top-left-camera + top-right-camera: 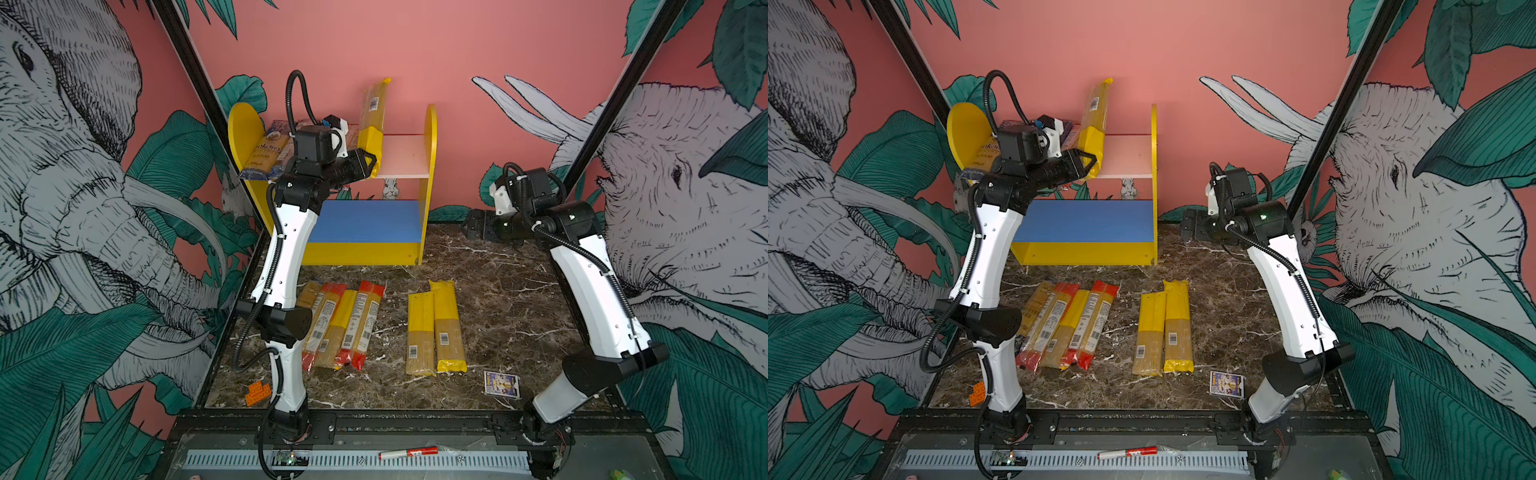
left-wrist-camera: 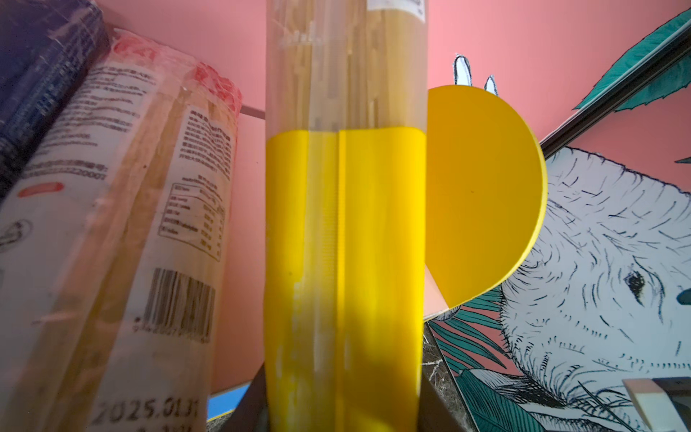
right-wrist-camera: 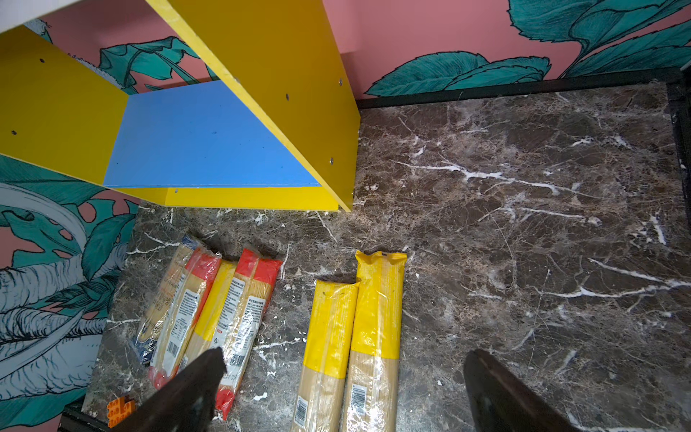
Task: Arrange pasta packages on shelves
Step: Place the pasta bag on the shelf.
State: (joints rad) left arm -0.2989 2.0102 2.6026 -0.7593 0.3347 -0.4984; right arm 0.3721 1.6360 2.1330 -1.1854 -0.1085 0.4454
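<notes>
In the left wrist view, lower left of the frame, a red-ended packet (image 2: 123, 262) carries the printed date "2025.01", with the last digits blurred, under a barcode. Its fine print is unreadable. In a top view, upper left of centre, a yellow packet (image 1: 266, 151) on the shelves (image 1: 407, 160) shows "nkara". The barcode labels on the lower-centre packets (image 1: 446, 328) are too small to read.

Both the left arm (image 1: 291, 245) and right arm (image 1: 582, 270) have smooth white shells with small screw holes, black joint housings and black ribbed cable conduit (image 1: 299, 89) fastened by white ties (image 1: 283, 237). The right end effector (image 3: 346, 359) has 2 black tapered fingers (image 3: 187, 392).
</notes>
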